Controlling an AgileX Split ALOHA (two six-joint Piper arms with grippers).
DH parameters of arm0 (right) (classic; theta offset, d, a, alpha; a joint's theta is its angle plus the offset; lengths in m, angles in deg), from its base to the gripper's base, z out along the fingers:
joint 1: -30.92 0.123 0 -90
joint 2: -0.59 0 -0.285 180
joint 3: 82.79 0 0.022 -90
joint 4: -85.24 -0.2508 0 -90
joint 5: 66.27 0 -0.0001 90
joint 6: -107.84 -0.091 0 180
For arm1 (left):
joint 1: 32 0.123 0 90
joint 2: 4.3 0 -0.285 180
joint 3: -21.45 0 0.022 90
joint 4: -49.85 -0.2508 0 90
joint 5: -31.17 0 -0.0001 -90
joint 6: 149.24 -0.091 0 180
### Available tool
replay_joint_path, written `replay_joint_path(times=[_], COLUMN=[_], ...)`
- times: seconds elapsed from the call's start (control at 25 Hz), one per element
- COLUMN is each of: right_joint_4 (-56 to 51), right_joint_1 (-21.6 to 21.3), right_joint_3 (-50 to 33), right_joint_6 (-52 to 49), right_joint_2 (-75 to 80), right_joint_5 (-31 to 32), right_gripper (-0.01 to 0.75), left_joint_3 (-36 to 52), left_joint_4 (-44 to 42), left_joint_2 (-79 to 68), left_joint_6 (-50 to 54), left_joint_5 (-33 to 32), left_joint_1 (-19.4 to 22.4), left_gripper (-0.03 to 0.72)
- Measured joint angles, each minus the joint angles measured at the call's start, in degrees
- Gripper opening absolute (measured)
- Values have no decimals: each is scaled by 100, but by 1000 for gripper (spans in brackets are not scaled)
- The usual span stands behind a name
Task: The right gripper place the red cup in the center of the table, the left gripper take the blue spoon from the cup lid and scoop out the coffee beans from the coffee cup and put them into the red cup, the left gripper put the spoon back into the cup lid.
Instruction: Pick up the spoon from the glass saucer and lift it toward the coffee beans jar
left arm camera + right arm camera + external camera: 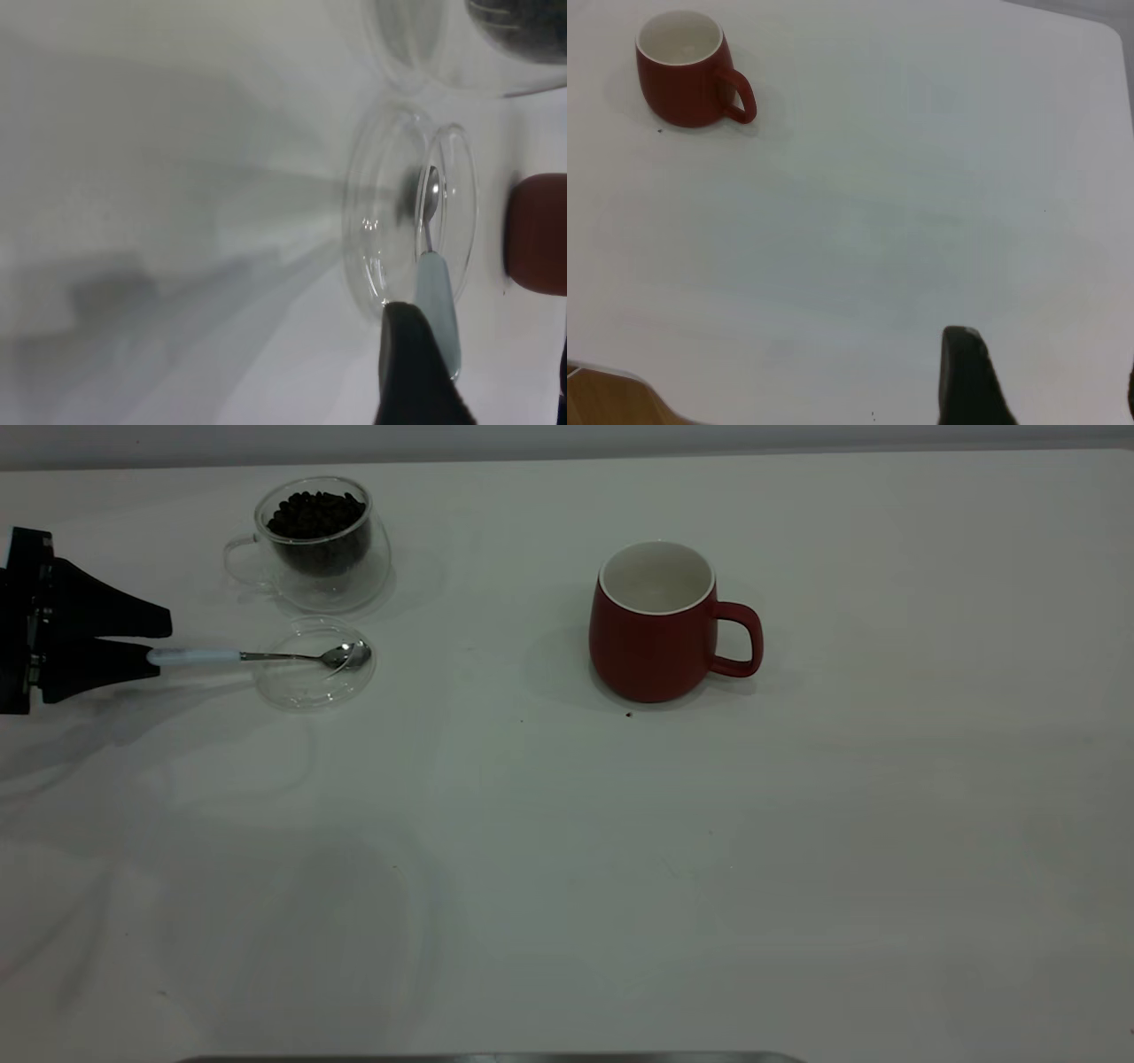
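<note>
You are looking at a tabletop (567, 886) with the red cup (654, 633) already standing near its centre, white inside showing no beans, so the first step looks done. Well left of the cup, the coffee cup (317, 545) is sitting full of beans (315, 514); just in front of it, the lid (314, 662) is holding the spoon (266, 656). Your left end effector (155, 642) is sitting slightly parted around the handle tip; whether it is gripping is unclear. Scooping and returning remain. Only one right end effector (1045, 390) finger is showing, cut off.
</note>
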Motion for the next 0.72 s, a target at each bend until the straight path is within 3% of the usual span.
replay_joint_path(times=[0.72], right_joint_4=[0], right_joint_1=[0], right_joint_3=[0], right_joint_6=[0], right_joint_2=[0], right_joint_5=[0], right_gripper=[459], left_joint_3=[0], left_joint_4=[404], left_joint_2=[-270], left_joint_6=[-410], left_joint_5=[-71], left_joint_1=[-198], left_gripper=[432])
